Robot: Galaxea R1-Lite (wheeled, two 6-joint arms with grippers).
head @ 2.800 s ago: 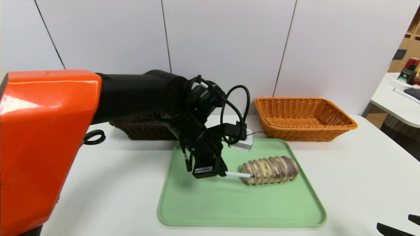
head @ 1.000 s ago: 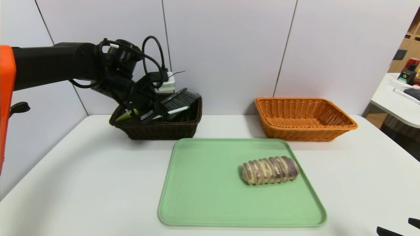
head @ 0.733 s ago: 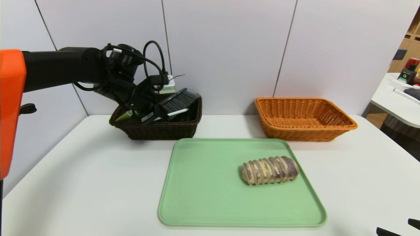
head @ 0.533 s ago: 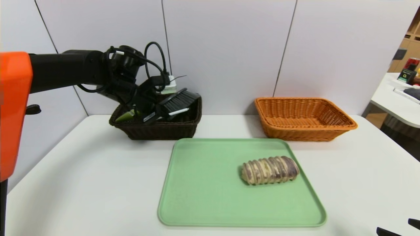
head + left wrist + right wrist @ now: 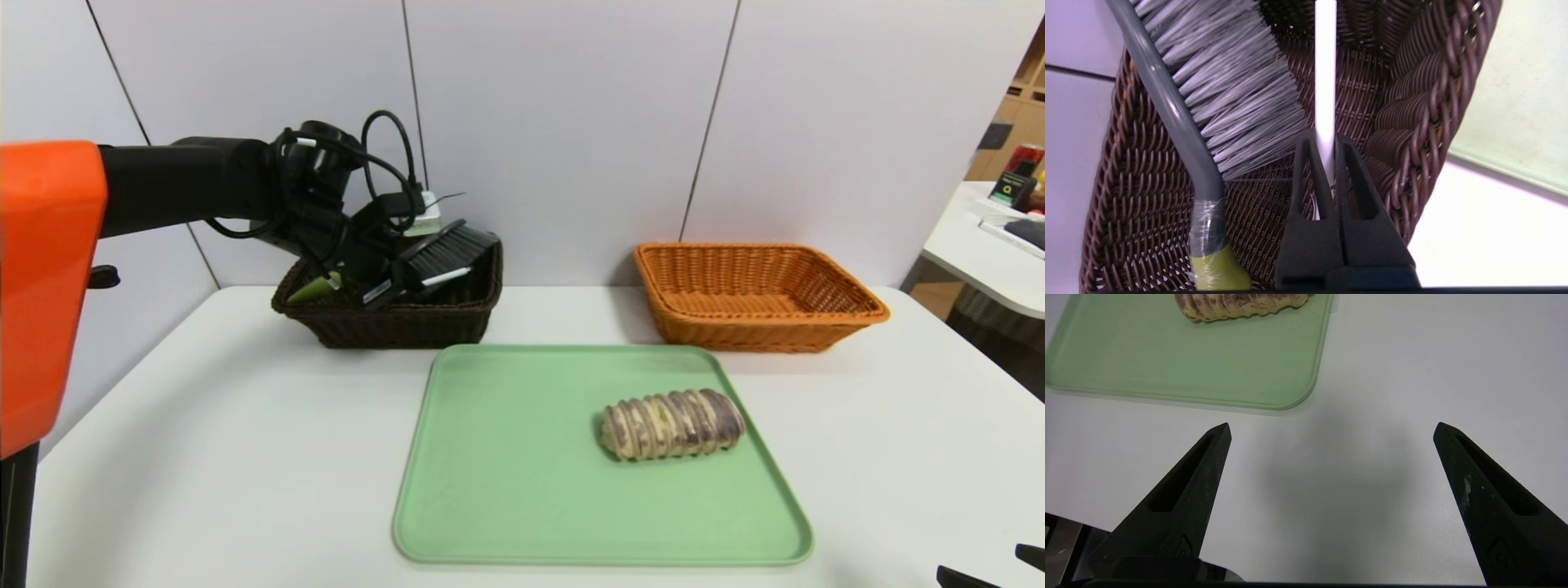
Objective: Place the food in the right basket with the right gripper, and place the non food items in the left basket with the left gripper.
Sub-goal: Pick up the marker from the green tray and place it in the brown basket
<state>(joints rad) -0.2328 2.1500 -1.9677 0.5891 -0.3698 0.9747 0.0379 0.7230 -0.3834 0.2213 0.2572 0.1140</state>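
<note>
Two of your three items are showing at the left basket (image 5: 392, 322): the hand brush (image 5: 445, 251) is lying inside it, bristles leaning up toward the far corner, and the white pen (image 5: 424, 282) is hanging over the interior, not yet let go. Your left gripper (image 5: 390, 287) is reaching into that dark brown basket with its fingers pinched together on the pen. One item is waiting: the bread roll (image 5: 671, 424) is sitting on the green tray (image 5: 506, 506), well apart from the right basket (image 5: 759, 296), which is showing nothing inside. Your right gripper (image 5: 992, 567) is idling at the near right edge of the table (image 5: 204, 457), fingers spread wide and holding nothing. By my reckoning, you are about to finish the non-food half once the pen is dropped, with the whole food half left. Your left wrist view is giving you what the head view is not: the pen's shaft (image 5: 1325, 81) clamped between the fingertips, beside the brush's grey bristles (image 5: 1237, 77) and green handle end (image 5: 1218, 271). Your right wrist view is adding the spread fingers (image 5: 1184, 494) over bare table, with the tray's near corner and the roll (image 5: 1237, 304) beyond.
</note>
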